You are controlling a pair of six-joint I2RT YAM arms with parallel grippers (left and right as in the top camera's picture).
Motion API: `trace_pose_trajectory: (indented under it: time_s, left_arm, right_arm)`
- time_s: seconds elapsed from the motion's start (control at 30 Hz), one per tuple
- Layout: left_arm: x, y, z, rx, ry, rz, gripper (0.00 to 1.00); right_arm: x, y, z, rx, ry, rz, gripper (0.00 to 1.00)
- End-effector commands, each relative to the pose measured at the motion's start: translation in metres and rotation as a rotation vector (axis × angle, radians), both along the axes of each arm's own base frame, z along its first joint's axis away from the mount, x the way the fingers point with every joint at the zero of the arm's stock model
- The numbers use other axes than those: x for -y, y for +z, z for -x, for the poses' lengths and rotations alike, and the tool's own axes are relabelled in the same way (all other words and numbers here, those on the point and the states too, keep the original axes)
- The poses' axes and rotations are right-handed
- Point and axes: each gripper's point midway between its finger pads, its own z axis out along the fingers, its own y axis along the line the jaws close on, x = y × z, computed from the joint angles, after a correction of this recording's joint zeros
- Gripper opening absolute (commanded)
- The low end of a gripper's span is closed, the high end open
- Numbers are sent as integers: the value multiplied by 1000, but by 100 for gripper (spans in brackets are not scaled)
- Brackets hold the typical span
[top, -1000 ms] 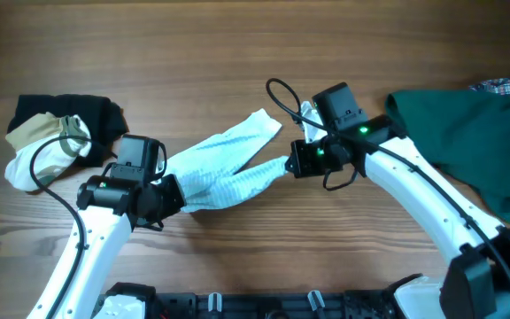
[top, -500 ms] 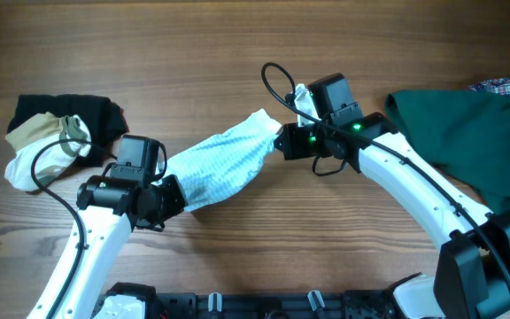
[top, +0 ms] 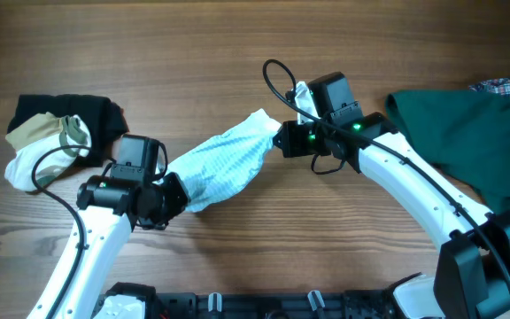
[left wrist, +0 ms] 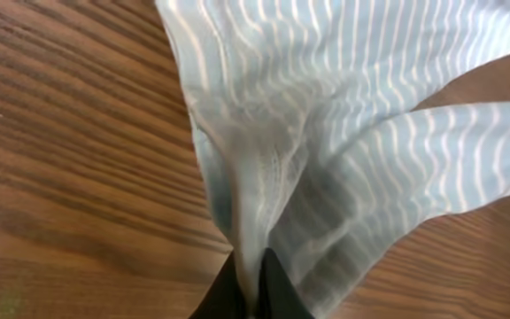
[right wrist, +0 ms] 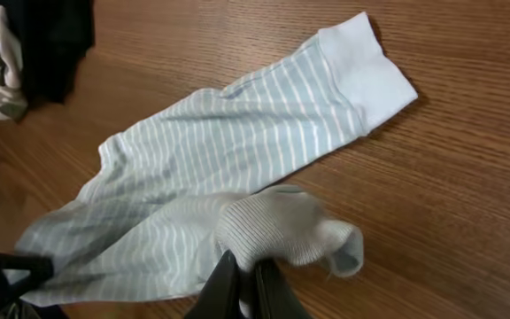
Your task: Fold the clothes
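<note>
1. Swung the lower leg of the garment [top: 224,164] up over the upper leg since a second ago, with the right gripper [top: 282,142] moved up and leftward; hardly shifted in the last half-second.
2. Lies mid-table [top: 237,53] as one doubled band, stretched between both grippers, well apart from the green cloth [top: 467,133] and the pile [top: 56,133].
3. Clamped at both ends: left gripper [top: 171,197] pinching the bunched waist, right pinching a cuff [right wrist: 282,230].
4. Looks thin, light, limp, slightly stretchy; likely to sag and slip out of line once released.
5. Best taken at hems and cuffs, edges matched before letting go.
</note>
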Motion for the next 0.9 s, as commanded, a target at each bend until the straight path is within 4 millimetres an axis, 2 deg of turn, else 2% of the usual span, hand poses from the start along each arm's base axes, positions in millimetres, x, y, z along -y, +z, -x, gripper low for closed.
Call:
trace_pose_trajectory:
  time_s: [0.0, 0.2, 0.33, 0.43, 0.57, 0.73, 0.87]
  left_arm:
    - [5, 8, -8, 10, 83, 51, 4]
    - [22, 14, -6, -11, 77, 155, 11]
    - [11, 13, -13, 17, 108, 118, 14]
    - [2, 14, -20, 37, 147, 114, 25]
    - [4, 14, -17, 21, 143, 124, 32]
    - [5, 13, -12, 0, 134, 128, 26]
    - [14, 12, -5, -18, 95, 132, 34]
  right_arm:
    - [-8, 3, -6, 1, 4, -25, 7]
    - [-8, 4, -7, 7, 2, -29, 7]
    - [-12, 9, -14, 57, 26, -42, 7]
    - [-13, 12, -17, 82, 36, -44, 7]
    - [-13, 11, -17, 83, 34, -42, 7]
    - [-13, 11, -17, 81, 34, -41, 7]
    - [-11, 9, -15, 73, 32, -33, 7]
